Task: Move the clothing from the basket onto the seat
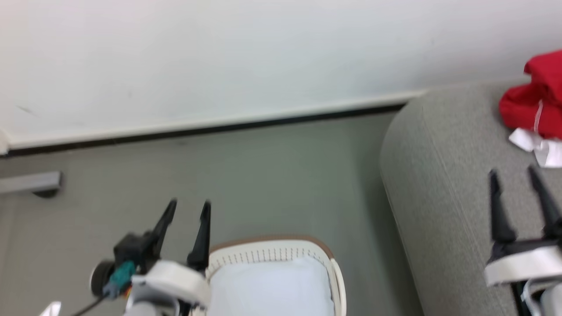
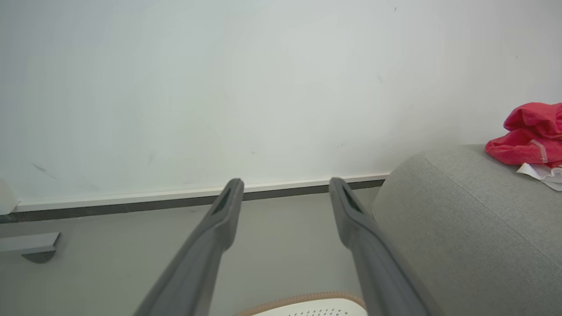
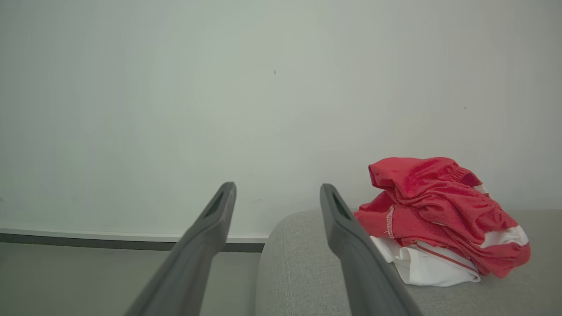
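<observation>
red clothes (image 1: 536, 98) heaped on the grey sofa (image 1: 439, 184), just beyond the right gripper (image 1: 513, 172), spread wide and empty. left gripper (image 1: 189, 204) wide too, empty, beside the basket (image 1: 272, 246); pale pad (image 1: 272, 285) inside.

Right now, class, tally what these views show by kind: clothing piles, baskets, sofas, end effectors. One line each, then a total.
Clothing pile: 1
Basket: 1
Sofa: 1
End effectors: 2, the left end effector and the right end effector
Total: 5
</observation>
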